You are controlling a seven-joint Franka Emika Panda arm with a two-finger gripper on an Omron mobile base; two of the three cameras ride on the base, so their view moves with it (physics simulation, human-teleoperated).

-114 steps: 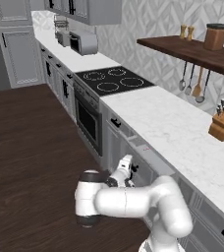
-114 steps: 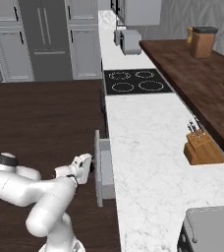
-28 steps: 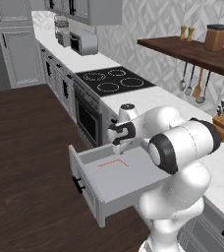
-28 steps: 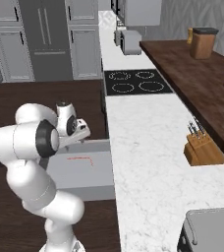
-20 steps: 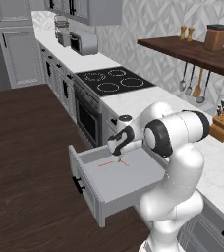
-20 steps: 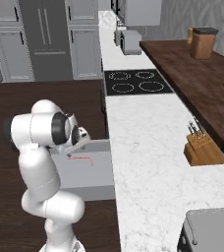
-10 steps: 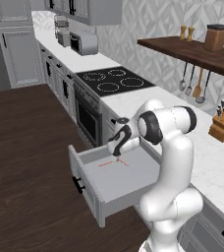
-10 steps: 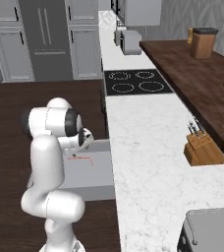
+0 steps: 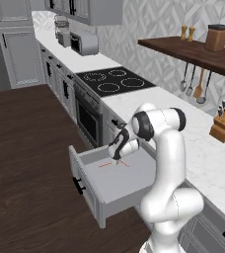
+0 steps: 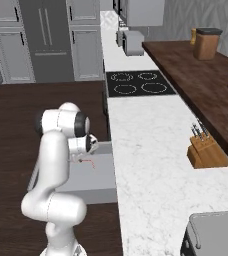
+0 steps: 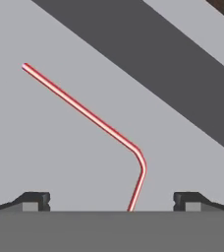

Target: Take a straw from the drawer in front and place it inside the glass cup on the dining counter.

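Observation:
The drawer (image 9: pixel 129 182) stands pulled out from under the kitchen counter, its light grey floor bare except for the straw (image 9: pixel 113 164). In the hand view the straw (image 11: pixel 84 110) is a thin red stick with a bend near one end, lying flat. That bent end runs down between my fingertips. My gripper (image 9: pixel 117 155) hangs low inside the drawer just above the straw, jaws wide open and holding nothing. From the right base view the gripper (image 10: pixel 79 155) sits over the straw (image 10: pixel 89 161) near the back of the drawer (image 10: pixel 96 177). The glass cup and the dining counter are out of view.
The drawer front with its black handle (image 9: pixel 78 186) juts over the dark wood floor. A marble worktop (image 10: pixel 151 150) runs beside the drawer, bearing a cooktop (image 9: pixel 113 80) and a knife block (image 10: pixel 205 150). A wooden shelf (image 10: pixel 201 75) lies beyond it.
Over the last second my hand has come down into the open drawer and closer to the straw. The jaws have stayed open. The drawer and straw have not moved.

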